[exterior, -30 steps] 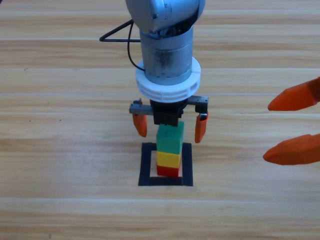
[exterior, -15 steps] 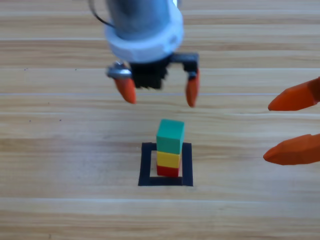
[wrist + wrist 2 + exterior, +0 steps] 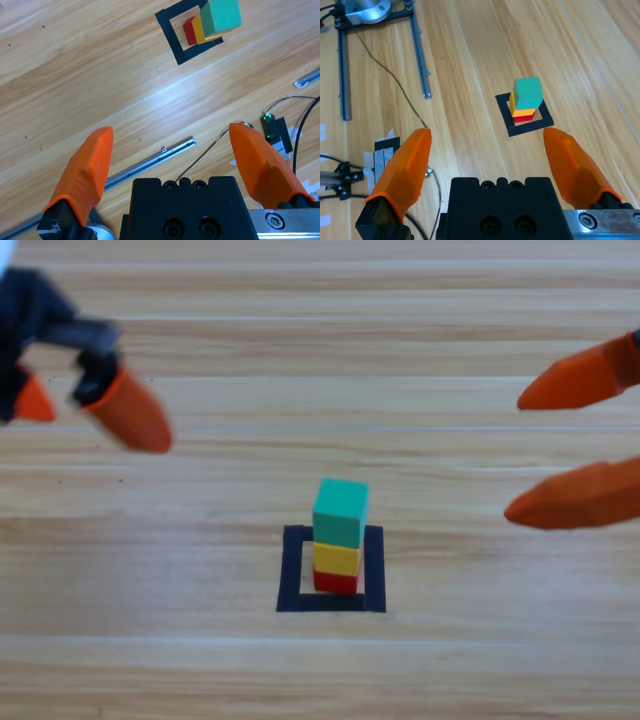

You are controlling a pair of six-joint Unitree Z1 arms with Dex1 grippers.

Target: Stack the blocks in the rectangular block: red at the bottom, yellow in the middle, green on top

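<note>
Hovering at the upper left of the high view, the left gripper [image 3: 85,405] has its two orange jaws spread wide with nothing between them; its own wrist view [image 3: 175,145] shows wood with a metal rail and a thin cable in the gap. Well ahead of those jaws and off toward the middle of the table stands the stack: the red cube [image 3: 336,582] at the bottom, the yellow cube [image 3: 337,558] on it, the green cube [image 3: 341,512] on top, all inside the black tape square [image 3: 291,580]. No jaw touches the stack.

The right gripper [image 3: 570,445] waits at the right edge, its jaws likewise parted and empty, with the stack off to its side and well apart. In its wrist view [image 3: 485,150] the green cube [image 3: 527,93] tops the stack, straight ahead between the jaw tips, farther out. A thin cable [image 3: 395,80] and a metal frame [image 3: 380,60] lie on the wood to one side.
</note>
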